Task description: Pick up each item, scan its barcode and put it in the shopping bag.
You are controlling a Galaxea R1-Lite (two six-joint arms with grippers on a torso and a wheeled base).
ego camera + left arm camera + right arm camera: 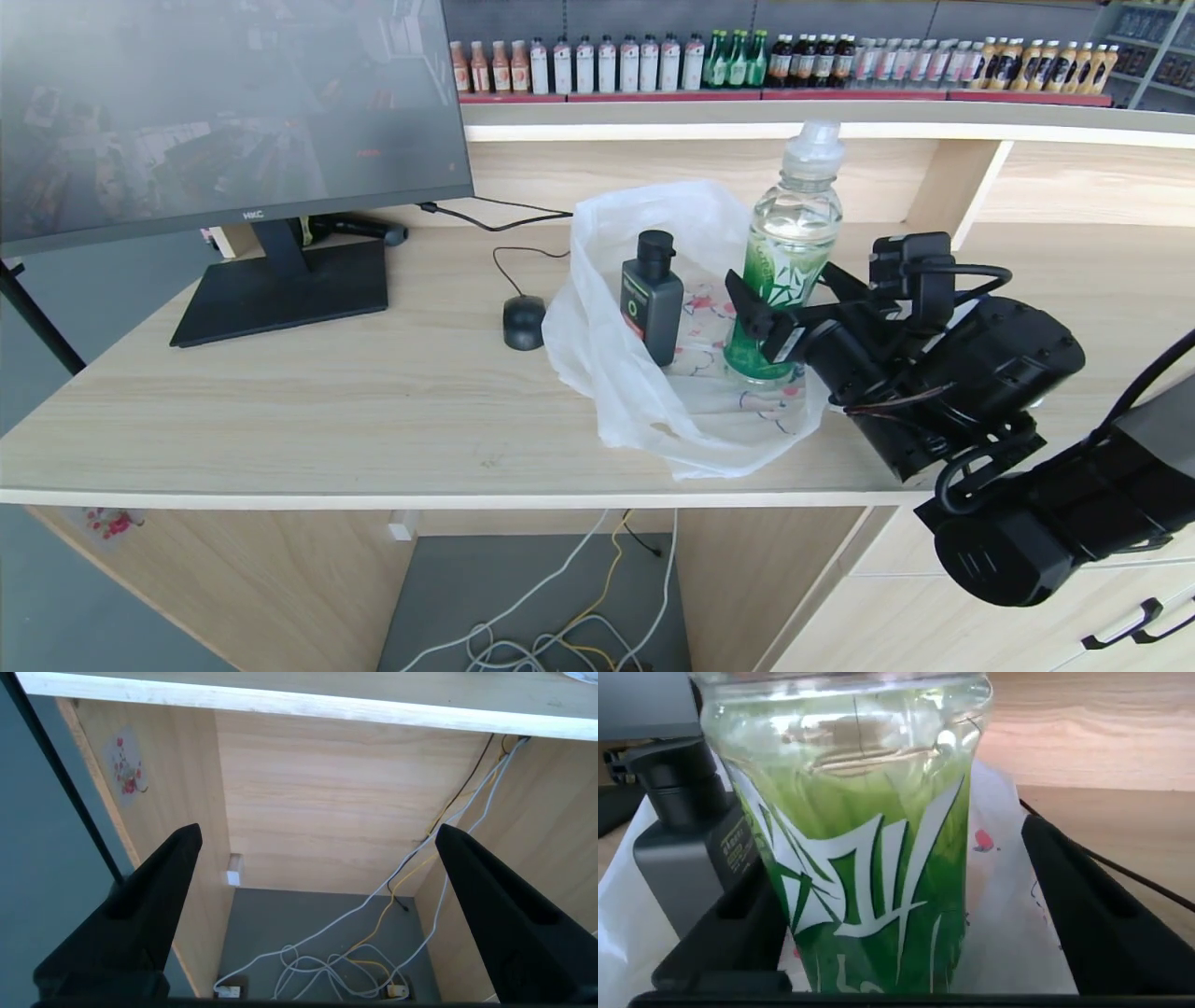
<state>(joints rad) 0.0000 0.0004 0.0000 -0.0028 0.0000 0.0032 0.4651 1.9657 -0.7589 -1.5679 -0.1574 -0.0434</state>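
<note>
A clear bottle with a green label [789, 252] [868, 859] stands upright on the white shopping bag [644, 401] [1008, 859], which lies spread on the desk. Beside it, on the bag, stands a dark grey bottle [651, 299] [682, 849]. My right gripper [789, 299] [896, 952] is open around the lower part of the green bottle, one finger on each side, with a gap showing at one finger [1092, 924]. My left gripper [318, 835] is open and holds nothing, low in front of the desk, facing the space under it.
A monitor [224, 112] stands at the desk's back left, with a black handheld device [350, 227] behind its stand and a mouse [524, 321] near the bag. Cables [355, 952] lie under the wooden desk [327, 401]. Drinks line the shelf [775, 61] behind.
</note>
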